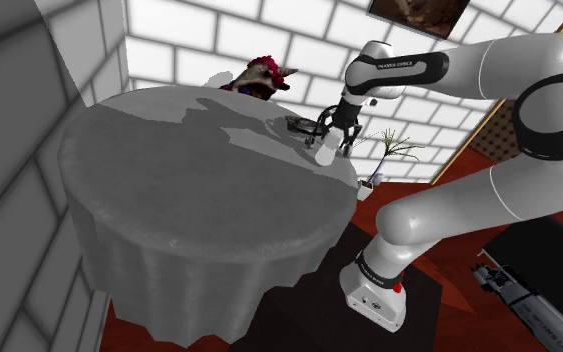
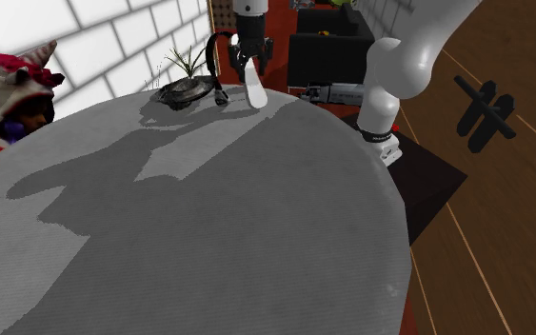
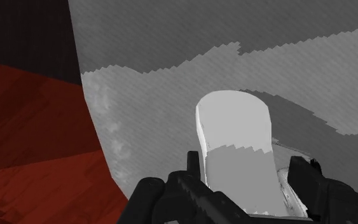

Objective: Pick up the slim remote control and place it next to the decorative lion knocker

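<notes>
Grey cloth drapes the round bench (image 1: 189, 200), which stands on a red floor (image 3: 31, 121) beside the arm's dark stand (image 1: 424, 300). Over the bench's rim on the stand's side, the black end effector (image 1: 331, 140) points down. Its fingers are closed partway onto the upper end of a slim white remote (image 1: 325, 153). The remote hangs nearly upright with its lower end close above the cloth. Just beyond it, apart from it, a dark ring-shaped lion knocker (image 1: 299, 124) lies on the bench. Farther off, a red-crested figure (image 1: 259, 75) sits at the far rim, before a white brick wall (image 1: 219, 35).
</notes>
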Motion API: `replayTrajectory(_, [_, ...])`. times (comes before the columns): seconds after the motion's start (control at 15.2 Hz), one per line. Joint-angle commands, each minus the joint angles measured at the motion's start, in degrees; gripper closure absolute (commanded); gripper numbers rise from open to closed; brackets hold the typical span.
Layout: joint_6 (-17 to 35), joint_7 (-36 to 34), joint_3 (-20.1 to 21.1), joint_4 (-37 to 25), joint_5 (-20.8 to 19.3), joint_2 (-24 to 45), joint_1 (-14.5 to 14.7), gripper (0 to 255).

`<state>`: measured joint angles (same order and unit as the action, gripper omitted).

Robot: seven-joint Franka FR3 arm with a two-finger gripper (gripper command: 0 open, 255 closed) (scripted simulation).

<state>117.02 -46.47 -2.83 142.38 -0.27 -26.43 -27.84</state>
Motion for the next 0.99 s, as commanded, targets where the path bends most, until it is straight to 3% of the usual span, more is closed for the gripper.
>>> replayTrajectory(0.0, [1.6,-0.1,0.1,1.6,0.1,0.7,0.1,255])
replayTrajectory(0.66, [10.4,0.1,-0.1,6.6,0.2,4.4,0.2,255])
replayTrajectory(0.92, [10.4,0.1,-0.1,6.6,0.2,4.4,0.2,255])
